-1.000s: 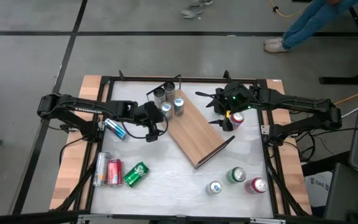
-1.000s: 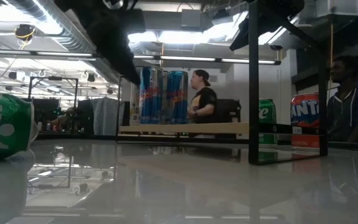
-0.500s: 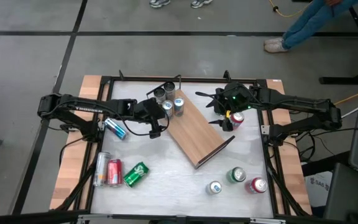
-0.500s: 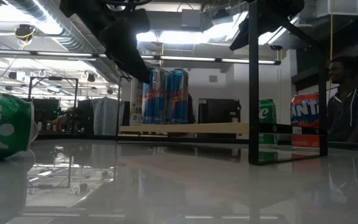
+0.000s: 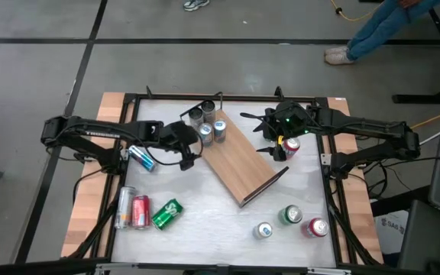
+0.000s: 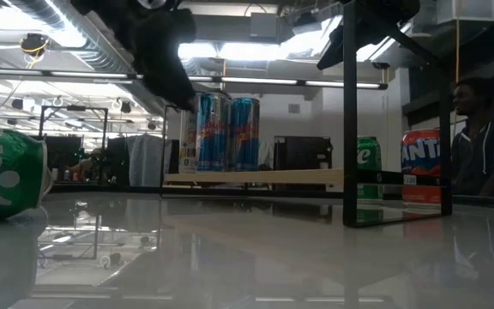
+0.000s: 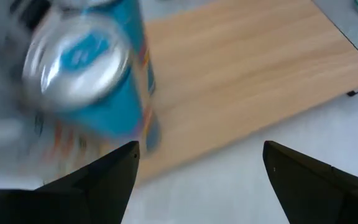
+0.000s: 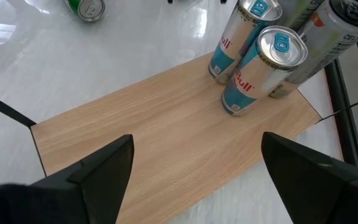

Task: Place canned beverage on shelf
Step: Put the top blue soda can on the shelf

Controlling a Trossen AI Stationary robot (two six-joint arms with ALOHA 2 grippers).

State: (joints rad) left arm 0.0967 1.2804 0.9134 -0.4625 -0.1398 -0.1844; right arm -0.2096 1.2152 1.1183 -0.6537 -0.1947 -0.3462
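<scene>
The light-brown wooden shelf (image 5: 244,164) lies slantwise mid-table, with black rails at its ends. Several cans stand on its far-left end, among them two blue cans (image 5: 220,130) (image 8: 263,68) and two grey ones (image 5: 196,116). My left gripper (image 5: 192,156) is open and empty beside that end, just left of the nearest blue can (image 7: 92,81). My right gripper (image 5: 275,150) is open and empty above the shelf's right side, next to an upright red can (image 5: 290,147). In its wrist view the fingers (image 8: 104,168) frame the bare board.
A blue can (image 5: 141,158) lies at the table's left. Silver, red and green cans (image 5: 166,214) lie near the front left. A silver-topped, a green and a red can (image 5: 316,227) stand at the front right. A person shows beyond the table (image 6: 478,137).
My left gripper went toward the blue cans on the shelf's far-left end, then drew back a little toward the table's left edge. The nearest blue can has shifted a little right, toward the other blue one; the other cans and the shelf have stayed where they were.
</scene>
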